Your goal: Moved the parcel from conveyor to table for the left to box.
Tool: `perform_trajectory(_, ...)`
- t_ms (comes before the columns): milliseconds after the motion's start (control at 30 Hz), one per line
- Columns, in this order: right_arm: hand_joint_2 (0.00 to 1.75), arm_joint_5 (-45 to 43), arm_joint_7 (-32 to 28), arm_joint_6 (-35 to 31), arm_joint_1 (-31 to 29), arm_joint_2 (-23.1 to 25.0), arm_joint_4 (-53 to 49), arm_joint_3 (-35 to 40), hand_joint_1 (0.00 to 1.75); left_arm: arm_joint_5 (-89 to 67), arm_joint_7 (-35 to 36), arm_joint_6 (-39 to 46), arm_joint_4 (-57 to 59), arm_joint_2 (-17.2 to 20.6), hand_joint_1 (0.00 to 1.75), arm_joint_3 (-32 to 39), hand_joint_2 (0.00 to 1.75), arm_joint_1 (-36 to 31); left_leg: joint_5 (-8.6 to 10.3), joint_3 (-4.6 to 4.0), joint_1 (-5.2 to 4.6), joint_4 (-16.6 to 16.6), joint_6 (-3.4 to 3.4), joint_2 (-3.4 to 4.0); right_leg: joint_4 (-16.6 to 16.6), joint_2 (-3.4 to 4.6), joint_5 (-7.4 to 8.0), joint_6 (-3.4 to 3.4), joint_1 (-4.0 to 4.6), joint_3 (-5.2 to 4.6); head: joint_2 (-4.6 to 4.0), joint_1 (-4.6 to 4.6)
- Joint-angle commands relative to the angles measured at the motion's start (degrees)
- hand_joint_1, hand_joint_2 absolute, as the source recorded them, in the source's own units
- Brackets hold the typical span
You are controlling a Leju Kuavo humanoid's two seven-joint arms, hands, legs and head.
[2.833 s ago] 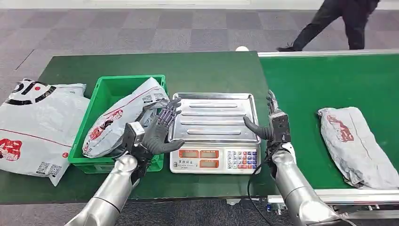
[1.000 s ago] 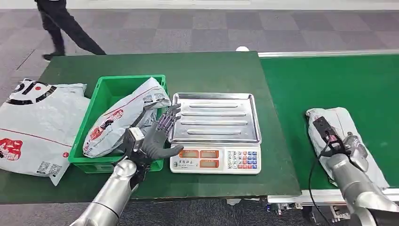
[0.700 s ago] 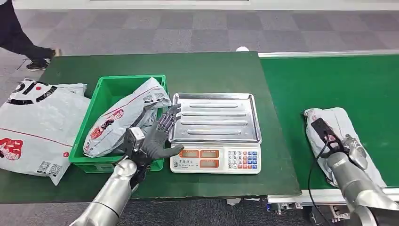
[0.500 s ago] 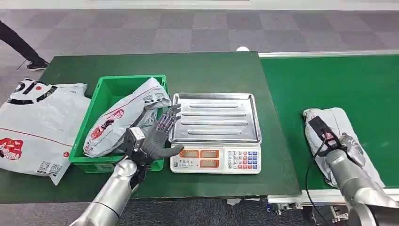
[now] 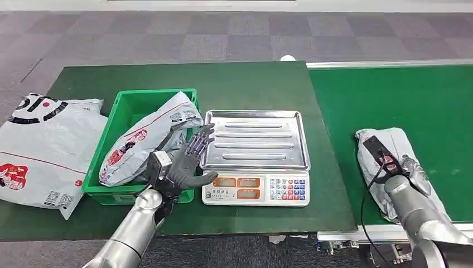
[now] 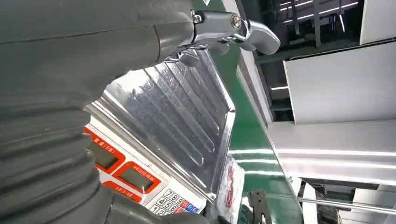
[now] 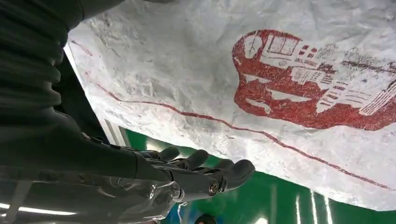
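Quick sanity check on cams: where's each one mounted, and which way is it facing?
Head: high on the body, looking forward and down at table and conveyor; both silver arms show.
Left wrist: behind the left hand, facing the scale.
Right wrist: behind the right hand, close on the parcel.
Shared: head also shows scale and parcel.

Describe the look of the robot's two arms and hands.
Both arms are smooth silver tubes. The left hand has a thick grey thumb, darker ribbed fingers and a small boxy wrist module. The right hand carries a black wrist block; a black cable loops along the forearm.
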Motion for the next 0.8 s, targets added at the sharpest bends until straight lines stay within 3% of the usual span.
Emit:
perform_trajectory(33,1.75,-0.11,-0.23,1.69,-3.50,1.89,3.06,1.66,0.00,-0.32,0.24,0.07,2.78,0.89,0.00,1.54,1.75,-0.85,-0.02,0.29,0.06,-0.23,-0.04,0.35,-0.28,0.34,0.10,-0.12,0.07,0.20,0.00,0.00)
perform_trajectory(167,1.75,-0.67,-1.39,4.23,-4.16,2.20,3.36,0.69,0.00,-0.30,0.24,-0.10,3.21,0.95,0.00,1.84,1.75,-1.30,-0.02,0.18,0.02,-0.13,-0.04,0.29,-0.14,0.28,0.07,-0.09,0.03,0.09,0.00,0.00)
perform_trajectory(200,1.75,-0.89,-1.81,4.49,-4.08,2.16,3.34,0.32,0.38,-0.33,0.24,-0.12,3.16,0.94,0.00,1.87,1.75,-1.27,-0.03,0.11,0.01,-0.05,-0.01,0.20,-0.06,0.19,0.03,-0.06,0.02,0.05,0.00,0.00)
perform_trajectory(233,1.75,-1.08,-2.23,4.70,-4.02,2.12,3.32,-0.03,1.75,-0.34,0.24,-0.13,3.08,0.93,0.00,1.92,1.75,-1.21,-0.02,0.17,0.01,-0.11,-0.01,0.25,-0.11,0.24,0.05,-0.08,0.02,0.09,0.00,0.00)
perform_trajectory(800,1.75,-2.64,-4.81,7.51,-2.94,1.71,3.41,-2.65,1.75,-0.51,0.24,-0.84,3.60,0.52,0.00,1.60,1.75,-1.41,-0.01,0.21,0.05,-0.13,-0.01,0.13,-0.20,0.12,0.05,-0.08,0.06,0.19,0.00,0.00)
